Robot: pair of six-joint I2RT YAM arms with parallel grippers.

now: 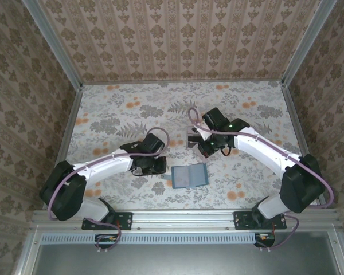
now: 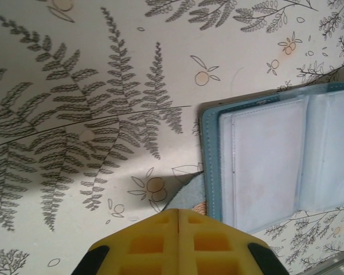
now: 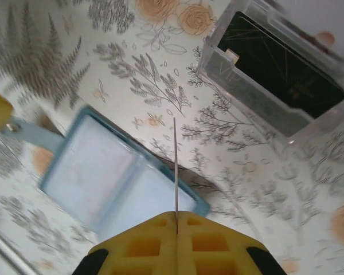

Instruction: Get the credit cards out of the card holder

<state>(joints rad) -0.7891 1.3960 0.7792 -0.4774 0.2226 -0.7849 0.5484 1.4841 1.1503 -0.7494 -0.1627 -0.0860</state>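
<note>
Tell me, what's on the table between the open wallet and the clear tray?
Only bare flowery table between wallet and tray, in the right wrist view; the right gripper holds a thin card edge-on above it.

Floral-print tabletop (image 1: 132, 109), patterned wallpaper walls (image 1: 178, 40) around

White arms (image 1: 106, 166) with black joints (image 1: 298, 192), lilac cables (image 1: 156, 130) looped alongside, yellow waffle-moulded pads (image 2: 149, 246) on each gripper (image 2: 178, 213).
</note>
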